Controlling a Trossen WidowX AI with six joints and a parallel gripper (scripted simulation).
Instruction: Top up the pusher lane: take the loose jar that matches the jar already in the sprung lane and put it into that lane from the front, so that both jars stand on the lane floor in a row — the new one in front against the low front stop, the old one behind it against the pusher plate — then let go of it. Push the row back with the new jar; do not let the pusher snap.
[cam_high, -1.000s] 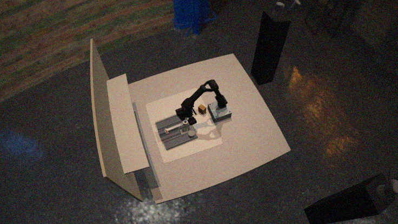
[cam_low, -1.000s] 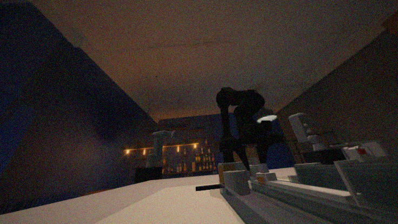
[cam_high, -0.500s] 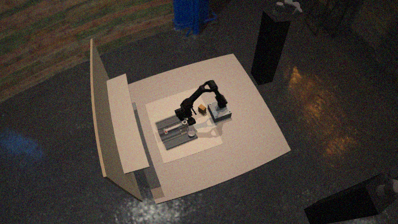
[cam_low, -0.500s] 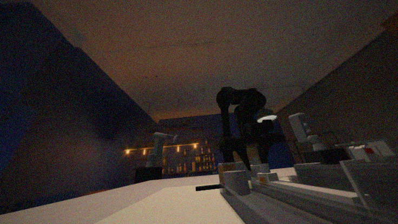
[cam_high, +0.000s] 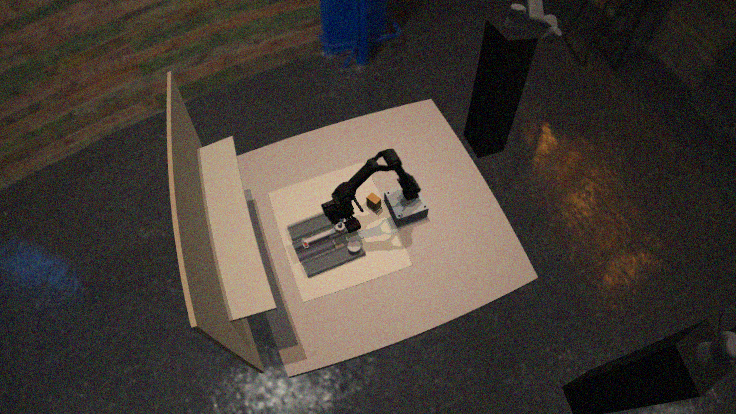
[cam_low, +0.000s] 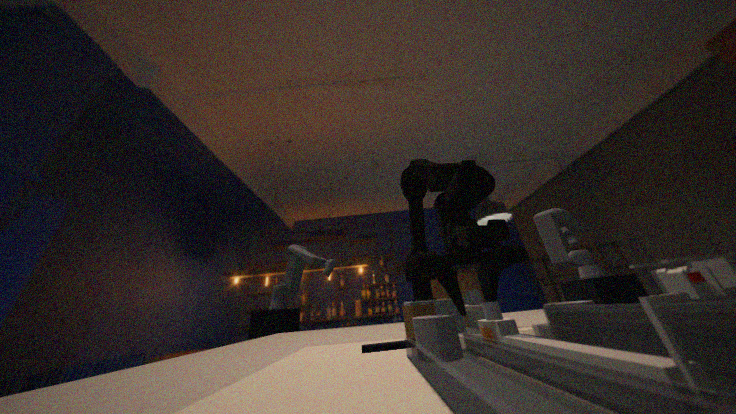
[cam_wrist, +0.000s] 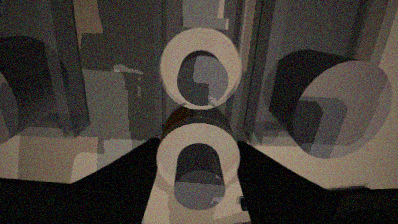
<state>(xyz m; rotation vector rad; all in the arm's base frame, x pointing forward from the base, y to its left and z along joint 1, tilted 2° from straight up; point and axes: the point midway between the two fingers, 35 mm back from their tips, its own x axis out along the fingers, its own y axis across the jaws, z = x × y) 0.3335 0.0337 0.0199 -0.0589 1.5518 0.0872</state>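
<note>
Jars (cam_wrist: 198, 137) (cam_wrist: 170, 65) upright, in line.

Toward nine o'clock in the wrist view, dark grey covers the lane unit (cam_high: 329, 265) (cam_wrist: 115, 45). At twelve and six o'clock, pale cream rings top two jars, the far one (cam_wrist: 232, 65) and the near one (cam_wrist: 167, 160). The gripper (cam_wrist: 198, 146) is black; the block (cam_high: 374, 201) is orange-brown.

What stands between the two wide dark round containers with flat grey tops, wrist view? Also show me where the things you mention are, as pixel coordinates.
A round dark jar with a white ring top (cam_wrist: 169, 65) (cam_high: 339, 222). The wrist view shows it, beyond a similar jar (cam_wrist: 166, 157) in the hand (cam_wrist: 198, 146) (cam_high: 356, 217) (cam_low: 474, 302).
</note>
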